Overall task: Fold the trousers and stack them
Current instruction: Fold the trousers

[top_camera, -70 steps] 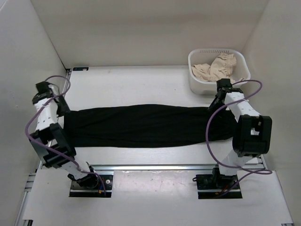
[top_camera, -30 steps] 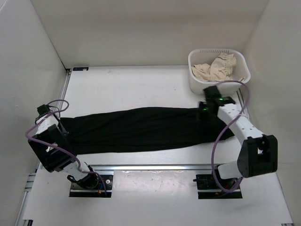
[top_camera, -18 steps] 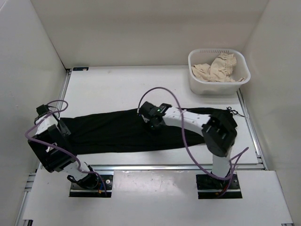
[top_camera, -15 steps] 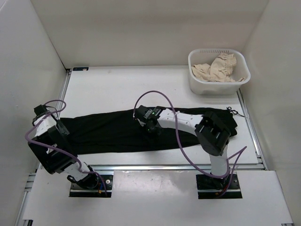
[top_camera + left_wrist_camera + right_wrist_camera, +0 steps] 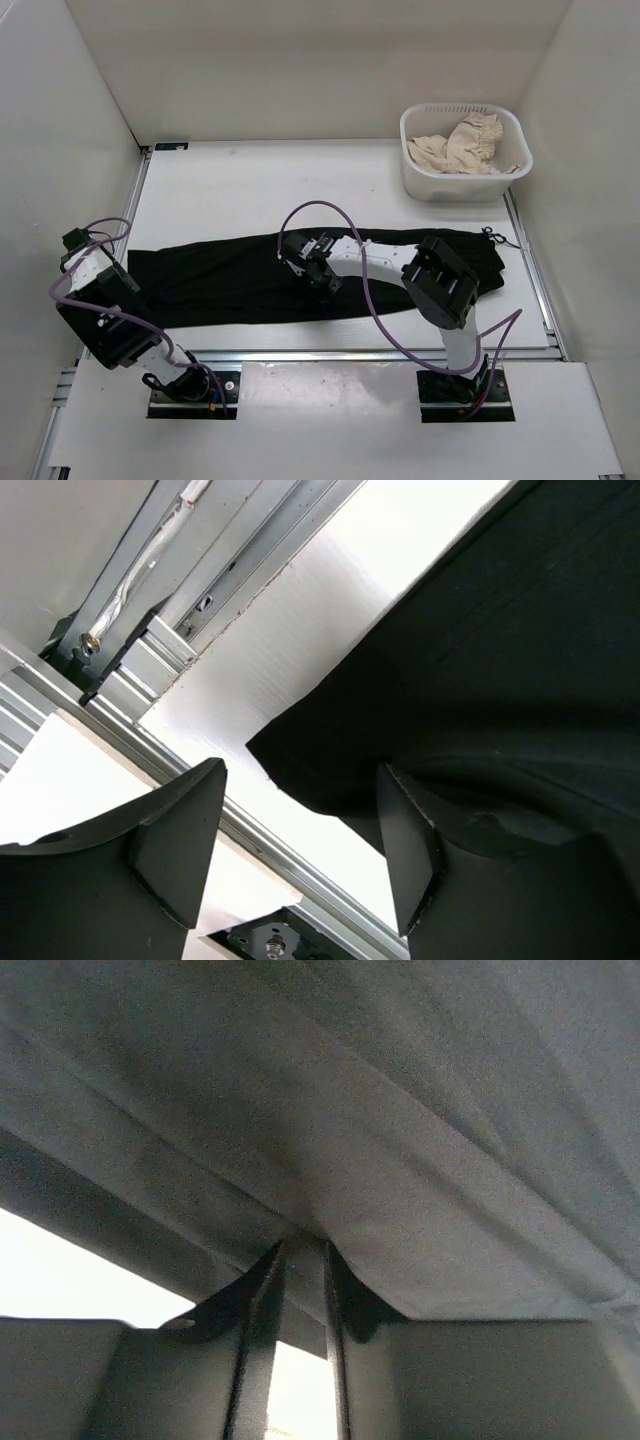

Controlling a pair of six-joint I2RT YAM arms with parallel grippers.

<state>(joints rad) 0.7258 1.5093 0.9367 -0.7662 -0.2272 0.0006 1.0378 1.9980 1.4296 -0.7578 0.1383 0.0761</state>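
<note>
Left tool gapes open, moved toward the near edge; its wrist view shows a corner of the trousers loose between the fingers. Trousers lie stretched across the counter. Right tool has swept from right end to mid-length; only its wrist view shows it still closing over the fabric. Fold underway.

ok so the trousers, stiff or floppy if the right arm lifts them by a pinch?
Probably floppy: the trousers lie flat and have creases under the right gripper. Likely light: a small pinch would probably hold up a fold. The rest would probably drag along the table rather than rise as one piece.
</note>
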